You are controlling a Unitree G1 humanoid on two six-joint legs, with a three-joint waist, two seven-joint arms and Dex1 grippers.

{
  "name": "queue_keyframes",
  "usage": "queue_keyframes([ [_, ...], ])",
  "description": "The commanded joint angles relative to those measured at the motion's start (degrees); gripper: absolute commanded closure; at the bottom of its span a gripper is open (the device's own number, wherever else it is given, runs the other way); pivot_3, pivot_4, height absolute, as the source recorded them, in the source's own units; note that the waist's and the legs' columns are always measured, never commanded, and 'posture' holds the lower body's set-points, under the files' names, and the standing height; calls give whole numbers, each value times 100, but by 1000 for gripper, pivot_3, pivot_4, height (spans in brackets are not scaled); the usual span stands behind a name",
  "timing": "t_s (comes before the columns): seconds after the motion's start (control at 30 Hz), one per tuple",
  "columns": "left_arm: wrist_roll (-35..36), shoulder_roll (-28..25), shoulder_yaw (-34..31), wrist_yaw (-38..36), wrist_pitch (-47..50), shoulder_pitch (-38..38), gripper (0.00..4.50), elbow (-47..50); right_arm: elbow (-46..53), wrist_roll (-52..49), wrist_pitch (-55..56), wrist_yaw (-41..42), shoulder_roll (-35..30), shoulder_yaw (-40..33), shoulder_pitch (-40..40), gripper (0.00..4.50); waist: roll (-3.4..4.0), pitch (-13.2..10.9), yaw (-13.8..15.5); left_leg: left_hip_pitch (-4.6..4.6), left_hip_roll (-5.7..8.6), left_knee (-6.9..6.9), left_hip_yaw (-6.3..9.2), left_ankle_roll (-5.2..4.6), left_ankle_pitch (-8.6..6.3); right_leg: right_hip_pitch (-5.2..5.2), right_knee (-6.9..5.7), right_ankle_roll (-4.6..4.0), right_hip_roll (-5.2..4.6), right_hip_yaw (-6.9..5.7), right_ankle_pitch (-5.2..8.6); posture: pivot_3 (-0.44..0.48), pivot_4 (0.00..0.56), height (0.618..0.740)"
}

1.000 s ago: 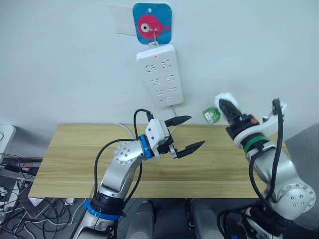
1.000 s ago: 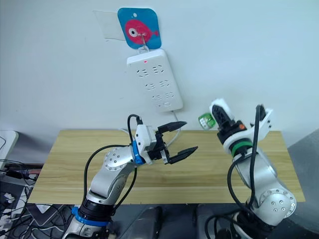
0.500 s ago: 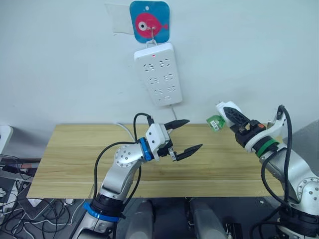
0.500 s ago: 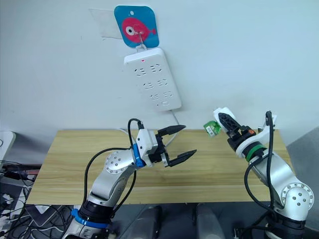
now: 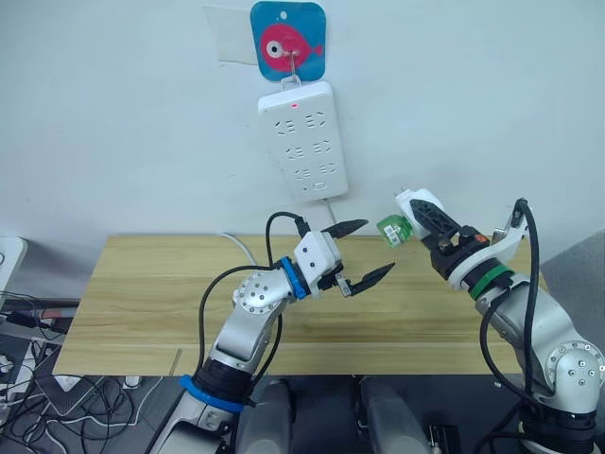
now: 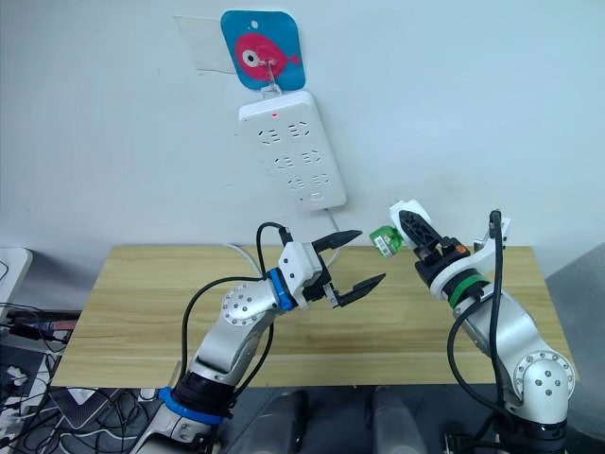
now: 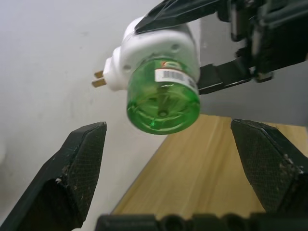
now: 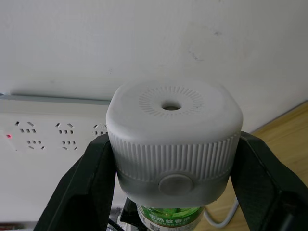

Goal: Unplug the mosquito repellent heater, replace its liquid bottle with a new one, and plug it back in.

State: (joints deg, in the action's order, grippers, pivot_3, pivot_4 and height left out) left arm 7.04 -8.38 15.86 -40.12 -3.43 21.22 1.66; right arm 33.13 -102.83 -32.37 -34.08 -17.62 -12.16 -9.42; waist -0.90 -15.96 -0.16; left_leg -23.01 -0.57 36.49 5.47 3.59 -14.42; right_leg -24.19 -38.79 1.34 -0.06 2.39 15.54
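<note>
My right gripper (image 5: 423,216) is shut on the mosquito repellent heater (image 5: 414,202), a small white rounded unit held in the air above the table's right part. Its green liquid bottle (image 5: 392,229) is still attached and points toward my left gripper (image 5: 375,246). That gripper is open, just left of the bottle and apart from it. The left wrist view has the bottle's round base (image 7: 163,98) facing it, between and beyond the spread fingers (image 7: 79,163), and the two prongs (image 7: 100,79) bare. The vent on the heater (image 8: 173,125) appears in the right wrist view.
A long white power strip (image 5: 304,140) hangs on the wall from a blue fish hook (image 5: 288,43), its red light on and its cable running down onto the wooden table (image 5: 142,293). Cables lie on the floor at the lower left.
The right gripper has swung the heater left, toward the left gripper. The left gripper has reached right and slightly down, so the gap between it and the bottle has narrowed.
</note>
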Motion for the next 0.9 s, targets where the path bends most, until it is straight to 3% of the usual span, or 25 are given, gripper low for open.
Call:
queue_keyframes([
  [0.03, -85, 144, 83, 146, -238, 62, 31, 73, 358, -86, 216, -2, -36, 54, 71, 1582, 0, 0, 1, 0, 0, 0, 1, 0, 0, 0, 0, 0, 0, 0, 0, 117, 270, 740],
  [0.9, -94, 395, 72, 259, -460, 266, 31, -282, 564, -69, 586, 13, -142, 520, 84, 1582, -1, 0, -2, 0, 1, 9, 1, 1, 0, 1, -7, 0, 0, -1, 0, 108, 272, 740],
])
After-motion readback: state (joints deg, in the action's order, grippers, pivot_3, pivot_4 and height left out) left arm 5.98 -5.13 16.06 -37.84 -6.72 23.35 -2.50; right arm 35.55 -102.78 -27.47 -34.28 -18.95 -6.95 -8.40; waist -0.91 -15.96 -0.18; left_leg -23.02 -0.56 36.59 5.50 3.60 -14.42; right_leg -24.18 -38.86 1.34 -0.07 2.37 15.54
